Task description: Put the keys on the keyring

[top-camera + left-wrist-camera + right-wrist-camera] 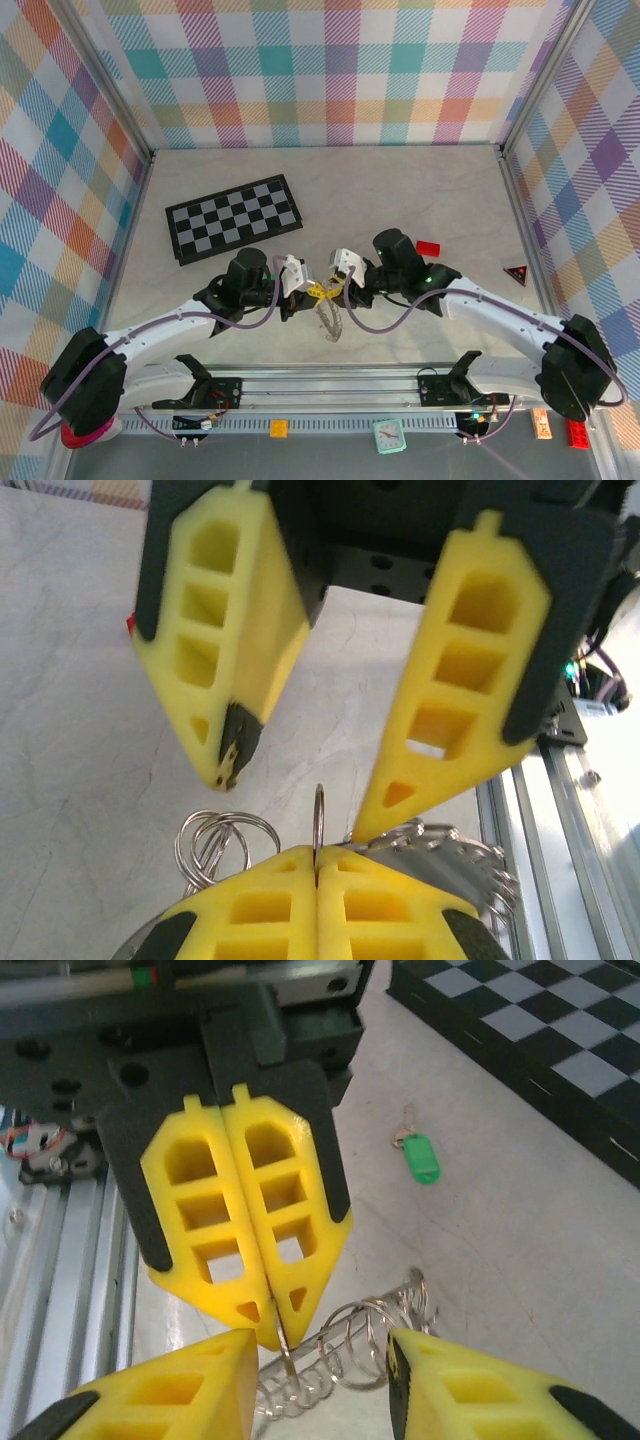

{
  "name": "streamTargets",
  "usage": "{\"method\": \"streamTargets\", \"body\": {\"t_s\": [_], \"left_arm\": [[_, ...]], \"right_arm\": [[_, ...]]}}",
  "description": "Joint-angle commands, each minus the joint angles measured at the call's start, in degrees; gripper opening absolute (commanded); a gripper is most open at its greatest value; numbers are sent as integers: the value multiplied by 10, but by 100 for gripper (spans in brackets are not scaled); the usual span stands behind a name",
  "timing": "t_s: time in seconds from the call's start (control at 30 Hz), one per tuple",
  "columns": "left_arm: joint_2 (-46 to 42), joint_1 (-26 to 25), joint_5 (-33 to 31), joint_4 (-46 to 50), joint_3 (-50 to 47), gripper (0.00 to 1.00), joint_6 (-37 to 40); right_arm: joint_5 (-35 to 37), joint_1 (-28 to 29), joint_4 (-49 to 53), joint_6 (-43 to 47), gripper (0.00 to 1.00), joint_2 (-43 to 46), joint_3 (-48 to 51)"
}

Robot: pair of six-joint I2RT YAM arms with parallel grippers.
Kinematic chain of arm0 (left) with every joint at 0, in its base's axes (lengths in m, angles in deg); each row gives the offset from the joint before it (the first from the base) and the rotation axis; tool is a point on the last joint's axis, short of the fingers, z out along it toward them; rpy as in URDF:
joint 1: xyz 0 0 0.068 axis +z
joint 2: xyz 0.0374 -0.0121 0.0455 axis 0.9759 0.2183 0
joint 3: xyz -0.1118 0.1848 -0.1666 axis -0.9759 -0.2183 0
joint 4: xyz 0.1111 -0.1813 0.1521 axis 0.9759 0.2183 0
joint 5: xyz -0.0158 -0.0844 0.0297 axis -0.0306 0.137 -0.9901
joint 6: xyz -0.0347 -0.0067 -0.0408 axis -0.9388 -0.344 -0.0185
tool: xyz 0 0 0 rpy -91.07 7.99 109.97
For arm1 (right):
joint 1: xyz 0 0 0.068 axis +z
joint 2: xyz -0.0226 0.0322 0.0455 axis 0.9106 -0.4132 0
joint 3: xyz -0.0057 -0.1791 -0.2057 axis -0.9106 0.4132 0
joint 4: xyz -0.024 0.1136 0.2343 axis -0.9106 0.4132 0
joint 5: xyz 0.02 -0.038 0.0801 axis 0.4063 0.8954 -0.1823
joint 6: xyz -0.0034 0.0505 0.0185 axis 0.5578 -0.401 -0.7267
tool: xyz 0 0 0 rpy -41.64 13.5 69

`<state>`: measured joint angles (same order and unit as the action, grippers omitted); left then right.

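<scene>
**Left claw (317,865) clenched on keyring (372,1332), right claw (320,1352) released**

Left claw's yellow pads are pressed flat together. A thin loop of the keyring is pinched edge-on between them. The rest of the ring, wavy and coil-like, trails down towards the table (560,1260) near the front rail; cannot tell if it touches. Right claw faces it from just beside, jaws apart, nothing between them. In the top view both claws sit tip to tip at mid-table with the keyring dangling under them.

Green key (420,1157) lies flat on the table, apart from both claws, between them and the chessboard (560,1030). It has a small metal bit at its far end. It is not on the ring yet.

Likely step: left claw holds the ring as an anchor while right claw goes for a key.

To do it well:
- Left claw should keep a firm, steady pinch, with the loop edge-on towards the partner.
- Right claw should back straight off, since its pads are close to the coils and could snag them.
- Come down low over the green key and grip the plastic head from both sides.
- Leave the metal end free for threading.
- The key lies flat, so the pads may skid off or push it away.
</scene>
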<state>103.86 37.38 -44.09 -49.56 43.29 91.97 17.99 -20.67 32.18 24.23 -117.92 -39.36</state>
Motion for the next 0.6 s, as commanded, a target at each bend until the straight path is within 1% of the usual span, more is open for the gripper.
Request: {"method": "streamTargets", "body": {"t_s": [0.0, 0.1, 0.23, 0.33, 0.43, 0.5, 0.57], "left_arm": [[7, -3, 3, -110, -17, 0, -65], [15, -3, -14, -120, -17, 0, -86], [24, -3, -20, -104, -1, 0, -117], [28, -4, -25, -86, 6, 0, -135], [27, -4, -27, -54, 15, 0, -136], [23, -4, -26, -57, 13, 0, -138], [20, -4, -23, -63, 9, 0, -141]], "right_arm": [[27, -1, 12, -99, 42, 43, -8], [41, -1, 19, -196, 44, 68, 2], [56, -1, 47, -251, 44, 96, 13], [58, -1, 56, -265, 43, 111, 28], [55, -1, 64, -264, 42, 128, 46], [62, 0, 63, -244, 42, 143, 63], [41, 3, 50, -209, 42, 151, 80]]}}
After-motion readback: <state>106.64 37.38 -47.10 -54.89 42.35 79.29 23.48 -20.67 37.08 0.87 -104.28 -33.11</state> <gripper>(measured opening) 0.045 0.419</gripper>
